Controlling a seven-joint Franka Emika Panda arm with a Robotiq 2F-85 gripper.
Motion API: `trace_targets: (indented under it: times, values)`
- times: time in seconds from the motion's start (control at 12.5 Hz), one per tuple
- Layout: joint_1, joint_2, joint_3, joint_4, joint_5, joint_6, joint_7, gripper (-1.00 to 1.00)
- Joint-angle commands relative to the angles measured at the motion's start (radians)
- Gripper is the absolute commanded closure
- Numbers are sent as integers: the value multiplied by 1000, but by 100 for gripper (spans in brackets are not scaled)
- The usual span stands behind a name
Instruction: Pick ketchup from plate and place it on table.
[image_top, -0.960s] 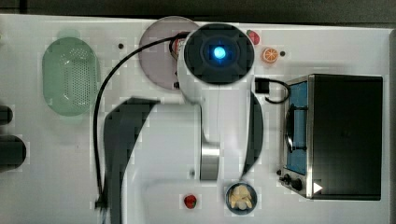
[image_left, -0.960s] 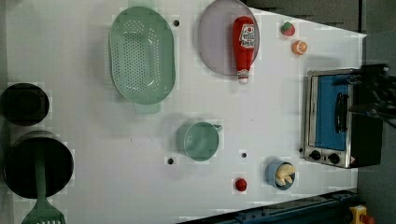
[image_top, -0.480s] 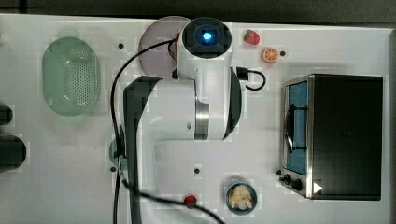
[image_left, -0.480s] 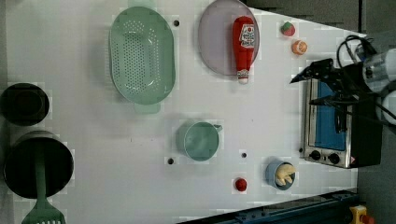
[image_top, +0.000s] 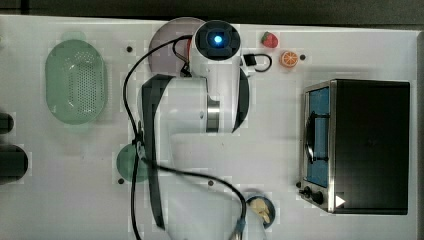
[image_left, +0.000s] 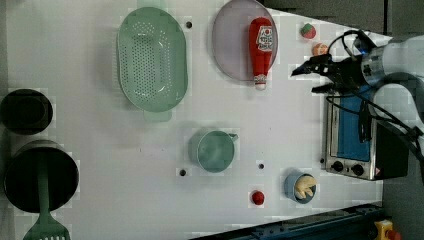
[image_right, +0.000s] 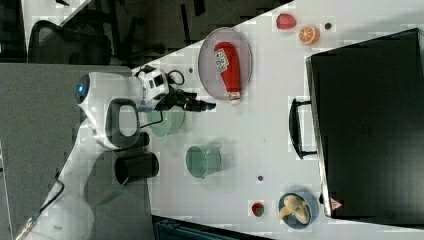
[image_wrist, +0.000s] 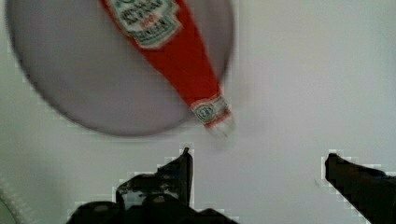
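Wrist view: the gripper (image_wrist: 259, 161) hangs with its jaws spread wide and empty above the white desk (image_wrist: 303, 70). Beyond its fingertips (image_wrist: 184, 163) the ketchup (image_wrist: 180, 60) lies flat on the plate (image_wrist: 70, 79), its white cap overhanging the rim.

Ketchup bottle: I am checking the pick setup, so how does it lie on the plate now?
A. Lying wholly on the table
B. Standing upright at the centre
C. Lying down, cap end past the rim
C: the ketchup bottle lies flat on the plate, its white cap end past the rim.
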Motion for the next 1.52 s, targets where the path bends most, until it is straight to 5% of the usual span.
trace_targets:
  times: [0.08, 0.48, 0.8, 1.36, 1.52]
  values:
    - [9, 83, 4, 68, -6, 58, -261, -100]
    - [19, 256, 4, 208, -12, 81, -357, -100]
    - [36, 369, 4, 317, -112, 127, -361, -100]
    - [40, 483, 1, 353, -130, 257, -361, -100]
    - [39, 499, -3, 352, -130, 299, -361, -69]
